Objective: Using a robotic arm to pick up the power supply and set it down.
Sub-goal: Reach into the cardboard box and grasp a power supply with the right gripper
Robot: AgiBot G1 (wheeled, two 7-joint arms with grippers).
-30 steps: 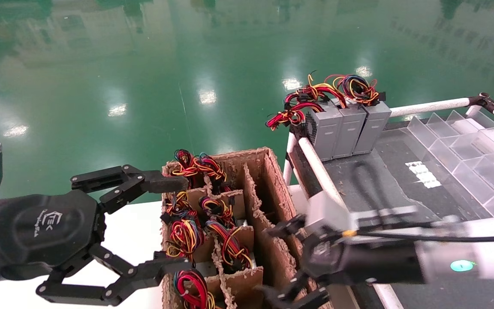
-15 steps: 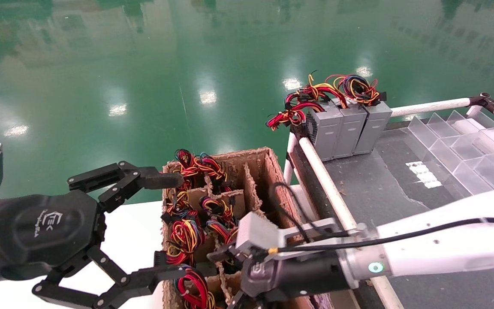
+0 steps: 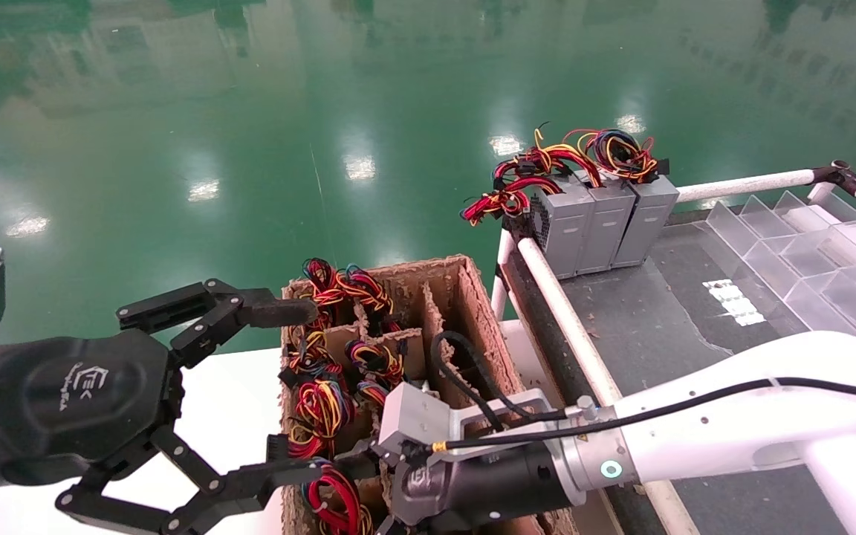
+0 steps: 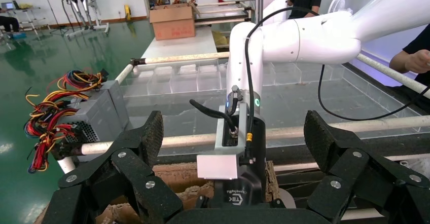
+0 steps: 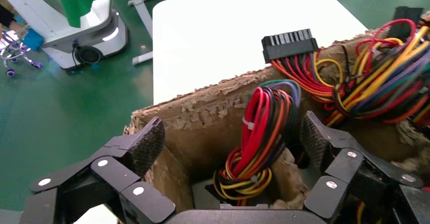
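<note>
Power supply [image 5: 238, 196] sat low in a near cell of the cardboard crate [image 3: 472, 297], wires [image 5: 258, 133] bunched up on top. Right pincer [image 5: 230, 143] hovered just above, spread wide, probably lining up to straddle it. Left pincer [image 3: 279, 394] parked wide beside the crate's left wall, over the white table [image 3: 227, 401]. Glossy green floor [image 3: 250, 111] all around.

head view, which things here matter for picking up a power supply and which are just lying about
Part of the job:
- right pincer, open over a grey metal power supply with red and yellow wires
- brown cardboard divider box
- three grey power supplies already set on the dark bench

Lying about:
- left pincer, open, idle
- clear plastic trays
- white table
</note>
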